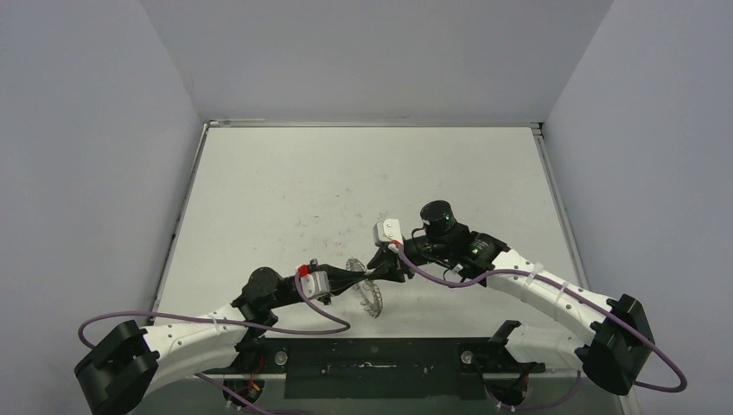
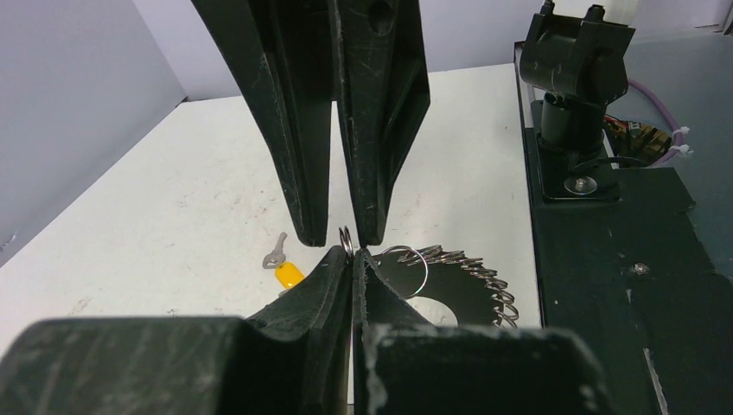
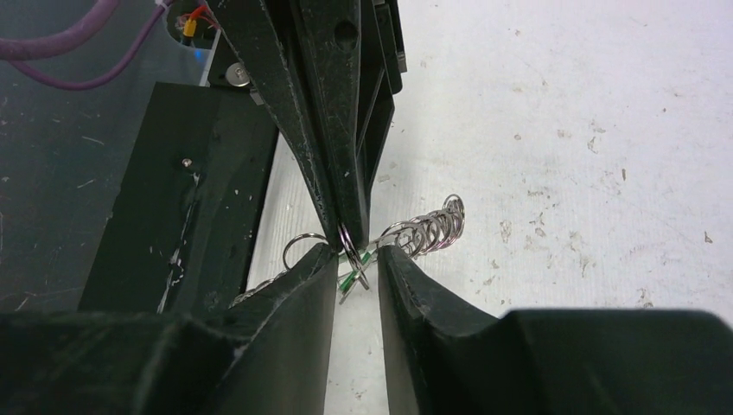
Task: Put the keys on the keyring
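Note:
The keyring [image 1: 372, 296] is a silver disc rimmed with wire loops, held tilted near the table's front middle; it also shows in the left wrist view [image 2: 467, 290]. My left gripper [image 1: 366, 278] [image 2: 354, 252] is shut on one of its wire loops [image 2: 346, 240]. My right gripper [image 1: 379, 268] [image 3: 356, 257] faces it tip to tip, jaws slightly apart. The green key [image 3: 350, 278] hangs from a loop between the right fingers; I cannot tell whether it touches them. The yellow-headed key [image 2: 285, 270] lies on the table left of the keyring.
A black base plate [image 1: 372, 367] [image 2: 605, 285] runs along the near edge just beside the keyring. The right arm's base mount [image 2: 570, 69] stands on it. Grey walls enclose the white table [image 1: 346, 181] on three sides.

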Motion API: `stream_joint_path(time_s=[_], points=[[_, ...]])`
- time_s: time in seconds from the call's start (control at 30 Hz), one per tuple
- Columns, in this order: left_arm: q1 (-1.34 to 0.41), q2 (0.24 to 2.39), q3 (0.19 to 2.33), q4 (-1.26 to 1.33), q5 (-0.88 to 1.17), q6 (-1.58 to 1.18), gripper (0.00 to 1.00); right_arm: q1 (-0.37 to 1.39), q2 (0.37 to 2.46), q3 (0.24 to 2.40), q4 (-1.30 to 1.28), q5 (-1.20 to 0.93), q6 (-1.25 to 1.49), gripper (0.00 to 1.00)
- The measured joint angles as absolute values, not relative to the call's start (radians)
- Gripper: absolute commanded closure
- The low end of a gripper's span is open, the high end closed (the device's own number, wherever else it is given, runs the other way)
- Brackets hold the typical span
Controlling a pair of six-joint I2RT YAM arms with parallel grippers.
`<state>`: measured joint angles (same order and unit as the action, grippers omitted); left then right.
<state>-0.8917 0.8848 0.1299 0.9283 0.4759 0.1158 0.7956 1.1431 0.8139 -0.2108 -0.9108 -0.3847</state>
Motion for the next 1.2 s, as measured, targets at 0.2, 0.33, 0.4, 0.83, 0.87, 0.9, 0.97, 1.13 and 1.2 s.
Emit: stream_joint_path(time_s=[0.2, 0.33, 0.4, 0.83, 0.87, 0.9, 0.97, 1.13, 1.2], points=[[-0.891, 0.883, 0.13, 0.923, 0.476, 0.115, 1.0, 0.8, 1.151, 0.813, -0.195, -0.921, -0.382, 1.0], [-0.891, 0.875, 0.13, 0.908, 0.475, 0.113, 1.0, 0.8, 1.154, 0.813, -0.204, -0.926, -0.389, 1.0], [-0.891, 0.87, 0.13, 0.904, 0.475, 0.113, 1.0, 0.8, 1.154, 0.813, -0.204, -0.929, -0.391, 1.0], [-0.895, 0.756, 0.153, 0.76, 0.424, 0.156, 0.74, 0.826, 1.161, 0.897, -0.366, -0.82, -0.364, 1.0], [-0.895, 0.744, 0.166, 0.728, 0.416, 0.167, 0.74, 0.826, 1.17, 0.918, -0.392, -0.804, -0.357, 1.0], [-0.895, 0.734, 0.182, 0.694, 0.409, 0.175, 0.73, 0.827, 1.182, 0.942, -0.419, -0.785, -0.35, 1.0], [-0.895, 0.723, 0.209, 0.639, 0.398, 0.191, 0.72, 0.833, 1.212, 0.993, -0.475, -0.74, -0.337, 1.0], [-0.895, 0.726, 0.281, 0.481, 0.386, 0.234, 0.69, 0.868, 1.303, 1.126, -0.625, -0.601, -0.317, 1.0], [-0.895, 0.739, 0.303, 0.432, 0.385, 0.251, 0.67, 0.884, 1.327, 1.161, -0.665, -0.562, -0.305, 1.0]])
